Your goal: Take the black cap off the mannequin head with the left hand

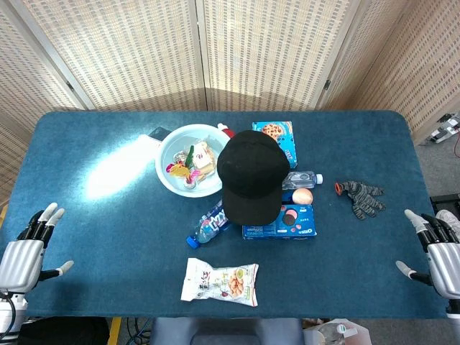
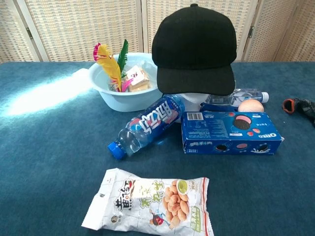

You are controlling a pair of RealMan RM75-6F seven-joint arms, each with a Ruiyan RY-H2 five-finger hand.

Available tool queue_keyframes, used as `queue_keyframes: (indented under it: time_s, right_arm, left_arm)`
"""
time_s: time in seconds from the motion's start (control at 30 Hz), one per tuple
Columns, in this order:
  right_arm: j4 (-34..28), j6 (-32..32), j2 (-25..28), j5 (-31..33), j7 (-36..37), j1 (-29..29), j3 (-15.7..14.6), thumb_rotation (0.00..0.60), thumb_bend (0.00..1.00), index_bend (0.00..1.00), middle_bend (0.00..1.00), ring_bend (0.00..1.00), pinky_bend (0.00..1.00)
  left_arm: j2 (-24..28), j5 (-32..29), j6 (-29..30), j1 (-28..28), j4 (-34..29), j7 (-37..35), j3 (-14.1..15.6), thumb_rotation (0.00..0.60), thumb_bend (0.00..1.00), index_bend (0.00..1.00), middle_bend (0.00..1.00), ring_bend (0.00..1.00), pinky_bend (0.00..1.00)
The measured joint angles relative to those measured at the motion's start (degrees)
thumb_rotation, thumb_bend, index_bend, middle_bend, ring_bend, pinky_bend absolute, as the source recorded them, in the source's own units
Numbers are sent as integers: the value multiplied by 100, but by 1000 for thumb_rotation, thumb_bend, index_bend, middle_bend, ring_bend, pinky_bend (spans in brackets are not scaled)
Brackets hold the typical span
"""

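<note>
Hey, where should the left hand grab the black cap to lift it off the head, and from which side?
Probably the brim of the black cap: it juts out toward the robot, and in the chest view its edge overhangs the mannequin head. The left hand could come in from the front left, above the bottle, fingers under the brim, thumb on top, then lift up.

Plain black fabric cap (image 2: pixel 193 49) on a white mannequin head (image 2: pixel 196 99). Dark teal cloth-covered table (image 1: pixel 100 215). Pale blue plastic basin (image 2: pixel 101 83) holding yellow, pink and green feathers (image 2: pixel 110 64). Blue-capped, blue-labelled clear bottle (image 2: pixel 147 125). Blue cardboard cookie box (image 2: pixel 230 132) printed with black biscuits. White snack packet (image 2: pixel 150 202) with black lettering and tan nuts. Grey knitted glove (image 1: pixel 361 197) with orange cuff. Silver-and-black hands, left (image 1: pixel 25 248) and right (image 1: pixel 438 251).
</note>
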Motion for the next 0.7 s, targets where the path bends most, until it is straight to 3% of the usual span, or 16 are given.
queue_keyframes:
  time_s: [0.23, 0.5, 0.63, 0.7]
  right_arm:
    - [-69, 163, 81, 19, -47, -34, 81, 600, 12, 96, 191, 116, 162]
    - [-197, 302, 235, 51, -127, -60, 179, 600, 12, 96, 191, 116, 162]
    - [-247, 313, 268, 60, -159, -64, 193, 600, 12, 96, 191, 116, 162]
    - [-257, 316, 270, 65, -169, -68, 194, 600, 12, 96, 191, 115, 162]
  left_arm:
    - [-22, 67, -45, -55, 57, -95, -19, 600, 0, 0, 0, 65, 248]
    - [-108, 504, -57, -239, 306, -627, -31, 600, 0, 0, 15, 155, 257]
    - [-183, 856, -140, -449, 453, -958, -21, 600, 0, 1, 141, 300, 392]
    - [-255, 1071, -172, -587, 545, -1111, -21, 600, 0, 20, 251, 400, 522]
